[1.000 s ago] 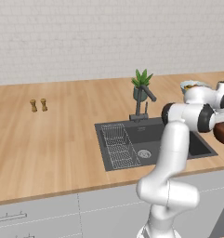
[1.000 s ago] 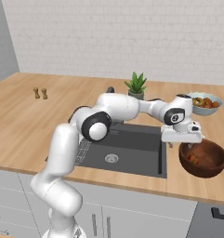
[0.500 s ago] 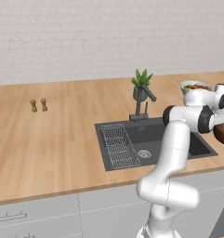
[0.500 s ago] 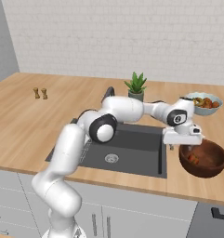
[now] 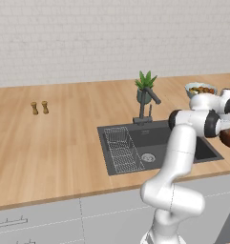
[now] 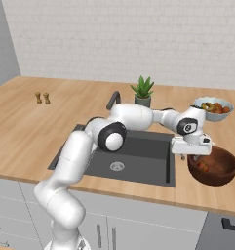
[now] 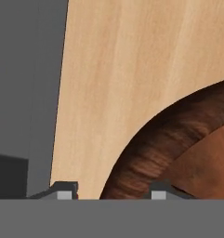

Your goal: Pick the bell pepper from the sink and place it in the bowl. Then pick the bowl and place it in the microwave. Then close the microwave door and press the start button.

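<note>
**Mia:** What is on the far left of the long light wooden counter (image 5: 64, 143)?

**Ben:** Two little brown shakers (image 5: 39, 107). They stand close together, far away from everything else.

**Mia:** And next?

**Ben:** The dark grey sink (image 5: 183, 138), set down into the counter. A wire rack (image 5: 121, 148) lies in its left part, and the round drain (image 5: 147, 157) is just beside the rack. The grey faucet (image 5: 148, 106) stands at the back edge. A green spiky plant in a dark pot (image 5: 145, 87) stands right behind the faucet.

**Mia:** Where is the white robot arm (image 6: 133, 116)?

**Ben:** It reaches over the sink to the right side.

**Mia:** What is there?

**Ben:** At the back is a pale grey bowl full of fruit (image 6: 214, 106). In front of it, on the counter just right of the sink, sits the round, deep, reddish-brown wooden bowl (image 6: 221, 171).

**Mia:** Where is the small red-orange bell pepper (image 6: 202, 165)?

**Ben:** It lies inside the brown bowl, on the left side near the wall.

**Mia:** What is the gripper (image 7: 112, 194) doing?

**Ben:** It points down at the bowl's left rim. Its fingertips (image 7: 64, 191) are apart. One is outside the bowl, over bare counter. The other is over the rim. I can see wood between the outer tip and the bowl, so it is not pinching anything.
</note>
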Robot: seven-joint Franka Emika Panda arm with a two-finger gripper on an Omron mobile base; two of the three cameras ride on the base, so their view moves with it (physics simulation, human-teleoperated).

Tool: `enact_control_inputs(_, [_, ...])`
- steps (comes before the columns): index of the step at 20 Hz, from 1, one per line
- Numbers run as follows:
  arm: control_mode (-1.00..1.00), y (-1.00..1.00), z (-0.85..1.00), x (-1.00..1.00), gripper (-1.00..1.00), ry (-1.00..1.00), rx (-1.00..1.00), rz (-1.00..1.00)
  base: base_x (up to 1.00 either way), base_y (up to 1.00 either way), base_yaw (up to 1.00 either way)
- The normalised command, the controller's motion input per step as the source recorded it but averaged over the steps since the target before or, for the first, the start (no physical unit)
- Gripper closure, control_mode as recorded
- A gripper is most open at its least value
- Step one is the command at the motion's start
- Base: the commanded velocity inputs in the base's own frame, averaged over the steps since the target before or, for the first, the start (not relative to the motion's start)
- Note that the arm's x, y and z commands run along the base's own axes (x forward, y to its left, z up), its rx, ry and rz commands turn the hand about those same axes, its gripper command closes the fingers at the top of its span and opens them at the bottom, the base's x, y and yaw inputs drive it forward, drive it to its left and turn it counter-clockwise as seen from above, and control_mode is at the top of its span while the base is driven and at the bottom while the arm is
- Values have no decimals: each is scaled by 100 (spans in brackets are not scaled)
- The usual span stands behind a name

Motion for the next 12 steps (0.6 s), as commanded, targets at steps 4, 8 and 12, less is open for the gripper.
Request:
enact_control_inputs(4, [-100,0,-14,-1,100,0,1,0,0,0,0])
enact_control_inputs(8, [-100,1,0,-1,100,2,0,-1,0,0,0])
enact_control_inputs(12, [-100,6,10,-39,100,-9,0,3,0,0,0])
